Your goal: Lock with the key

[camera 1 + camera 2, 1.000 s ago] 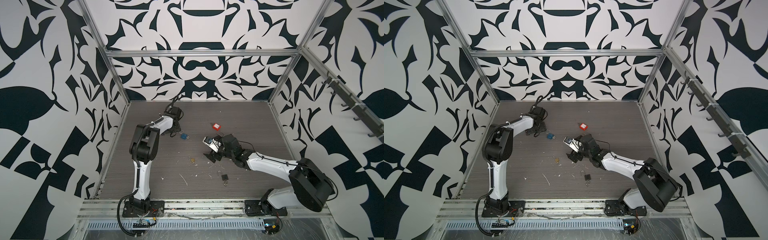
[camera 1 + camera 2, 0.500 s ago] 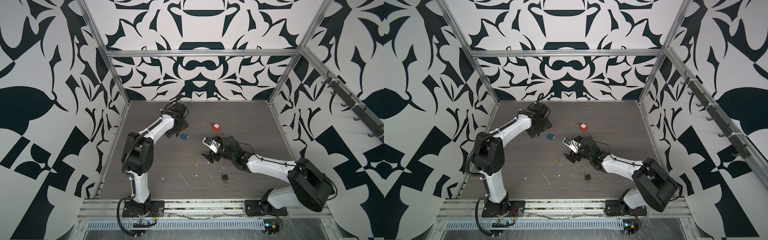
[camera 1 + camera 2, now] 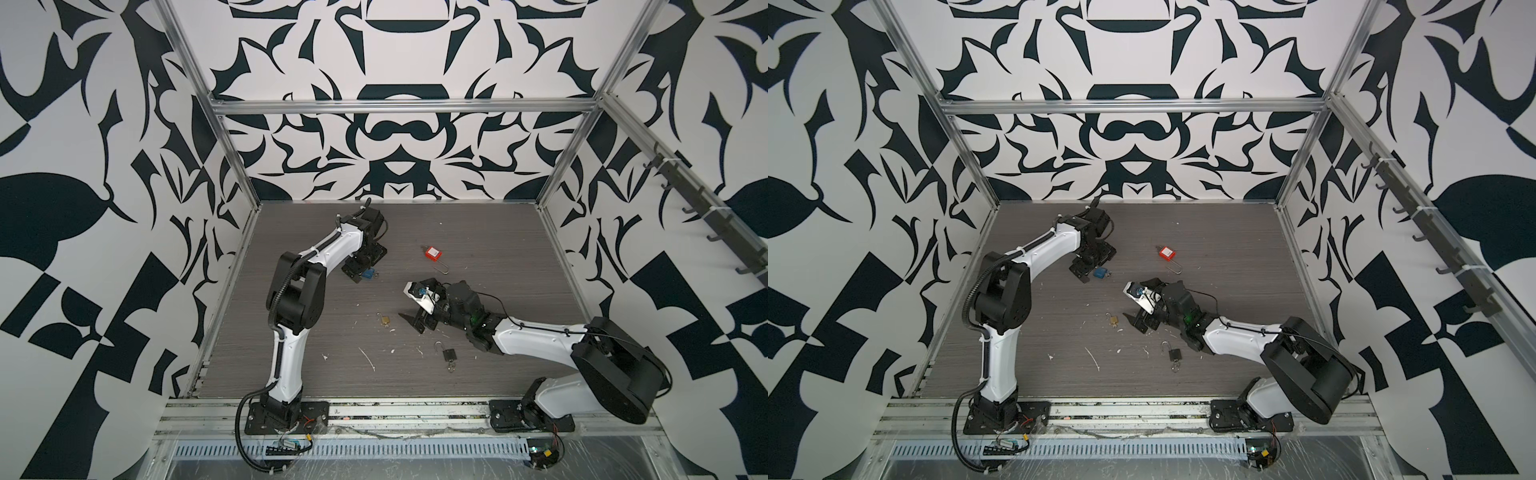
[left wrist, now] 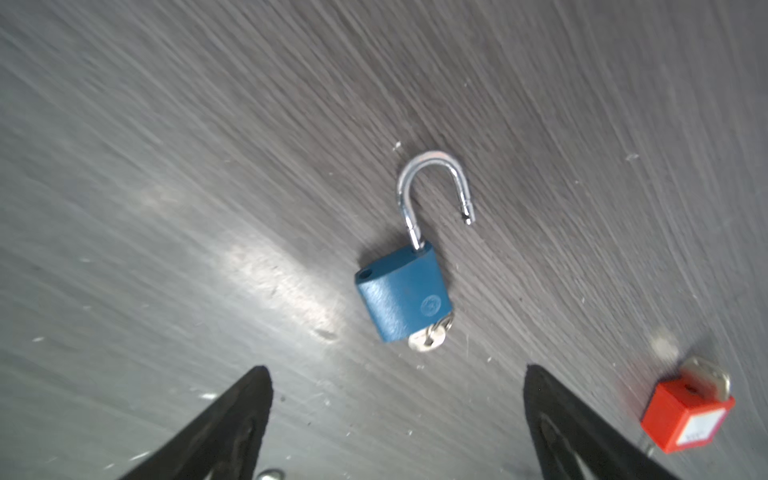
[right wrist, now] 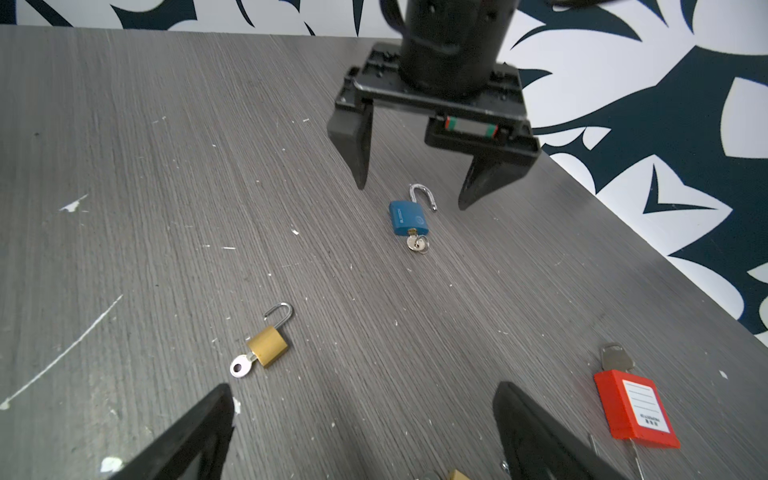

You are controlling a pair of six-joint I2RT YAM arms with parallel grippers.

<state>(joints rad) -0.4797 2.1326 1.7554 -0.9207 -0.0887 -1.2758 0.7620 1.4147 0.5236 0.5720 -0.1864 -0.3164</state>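
A blue padlock lies flat on the grey table, its silver shackle swung open and a key in its underside. My left gripper hangs just above it, open and empty; in both top views it is at the back left, and the right wrist view shows its fingertips to either side of the shackle. My right gripper is open and empty, low over mid-table. A brass padlock with an open shackle and a key lies in front of it.
A red padlock with a key and a long thin shackle lies right of the blue one. A black padlock with keys lies near the front, beside the right forearm. White scuffs mark the table. Patterned walls enclose three sides.
The left arm's elbow swung forward and its gripper shifted right and nearer, over the blue padlock, jaws spreading slightly. The right gripper edged a little left.
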